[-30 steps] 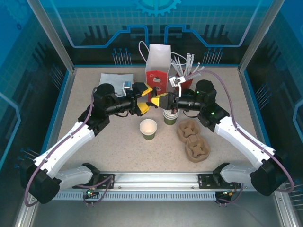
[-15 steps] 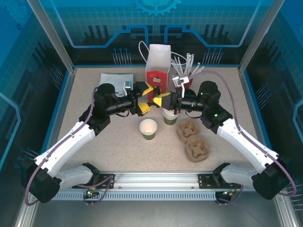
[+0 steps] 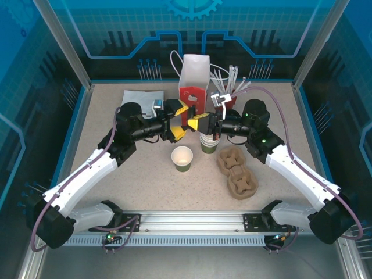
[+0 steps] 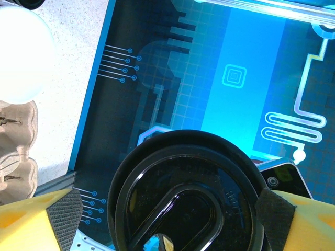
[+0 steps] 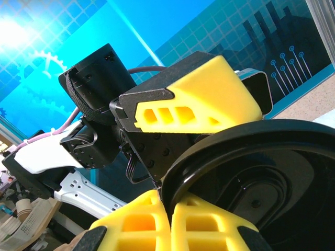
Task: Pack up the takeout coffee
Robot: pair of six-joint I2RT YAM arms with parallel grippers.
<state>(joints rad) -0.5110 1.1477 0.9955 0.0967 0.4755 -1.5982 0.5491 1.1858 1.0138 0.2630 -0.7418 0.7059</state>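
Table (image 3: pixel 116 168): speckled, blue-walled.
Left gripper (image 4: pixel 167 222): opening wider, freeing black lid (image 4: pixel 188 193).
Right gripper (image 5: pixel 168 217): pinching lid's rim, taking over for takeout coffee (image 3: pixel 182 158).

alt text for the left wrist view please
A black plastic lid sits between the left gripper's two yellow fingers, with a gap beside one pad. Behind is a blue circuit-patterned wall; at the picture's left edge, over the speckled table, are a blurred white round shape, probably a cup, and part of a brown pulp carrier.
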